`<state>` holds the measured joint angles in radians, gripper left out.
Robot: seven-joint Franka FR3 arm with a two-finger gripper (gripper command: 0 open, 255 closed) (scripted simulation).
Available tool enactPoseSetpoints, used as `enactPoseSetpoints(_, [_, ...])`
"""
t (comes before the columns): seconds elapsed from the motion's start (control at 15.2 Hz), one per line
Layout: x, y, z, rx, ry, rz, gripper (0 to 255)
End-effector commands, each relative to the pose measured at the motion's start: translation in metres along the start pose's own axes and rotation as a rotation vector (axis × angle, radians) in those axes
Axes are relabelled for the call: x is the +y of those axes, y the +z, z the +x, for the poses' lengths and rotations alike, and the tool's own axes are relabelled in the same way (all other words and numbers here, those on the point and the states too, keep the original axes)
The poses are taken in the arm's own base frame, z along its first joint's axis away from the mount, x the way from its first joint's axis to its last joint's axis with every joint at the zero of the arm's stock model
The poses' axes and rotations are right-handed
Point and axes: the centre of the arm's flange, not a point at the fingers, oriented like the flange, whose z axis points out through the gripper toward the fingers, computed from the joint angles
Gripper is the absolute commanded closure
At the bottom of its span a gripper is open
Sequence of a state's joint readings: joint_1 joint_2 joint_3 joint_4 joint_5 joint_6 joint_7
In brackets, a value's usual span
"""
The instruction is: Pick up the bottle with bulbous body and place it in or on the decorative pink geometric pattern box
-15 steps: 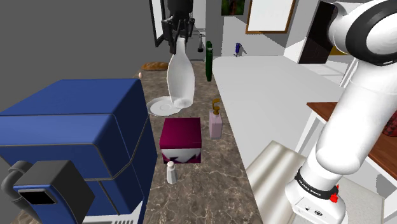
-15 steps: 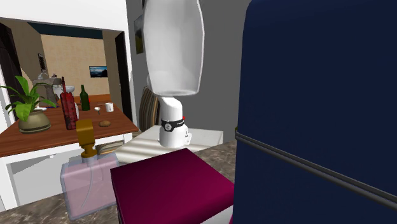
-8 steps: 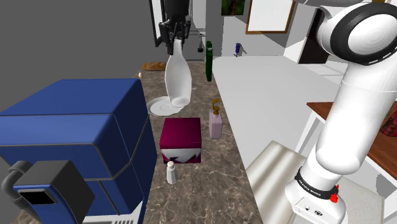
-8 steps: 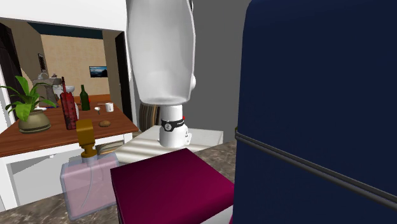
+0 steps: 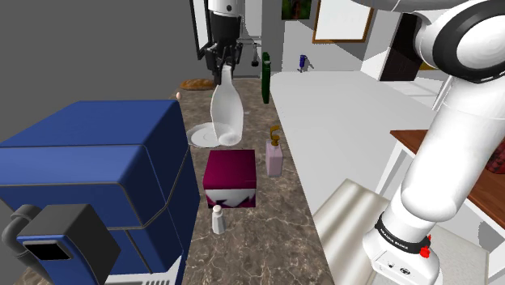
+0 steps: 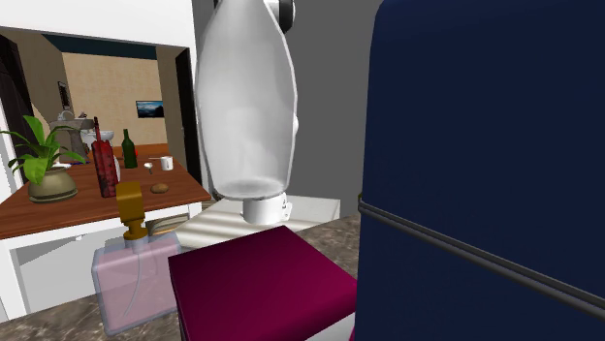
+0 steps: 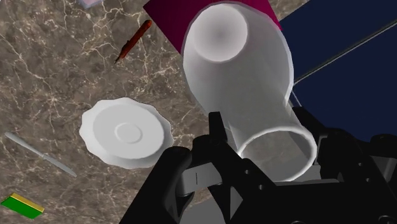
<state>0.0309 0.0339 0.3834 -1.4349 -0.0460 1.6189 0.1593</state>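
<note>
The gripper (image 5: 224, 63) clasps the white bottle (image 5: 227, 109) by its neck (base hanging downward), so centre it above the magenta box (image 5: 231, 170) before lowering.

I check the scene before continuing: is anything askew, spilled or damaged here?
Only the bottle: it hangs by its neck in the hand, leaning a little instead of plumb. Nothing looks spilled or broken.
</note>
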Motion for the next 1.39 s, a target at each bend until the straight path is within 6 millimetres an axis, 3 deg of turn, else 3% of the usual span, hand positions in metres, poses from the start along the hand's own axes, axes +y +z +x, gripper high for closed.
enactPoseSetpoints(0.0, [0.0,0.011,-0.003,0.001,0.0,0.0,255])
enactPoseSetpoints(1.12, [-0.001,0.103,-0.018,0.001,0.0,0.0,255])
enactPoseSetpoints(1.32, [-0.001,0.103,-0.018,0.001,0.0,0.0,255])
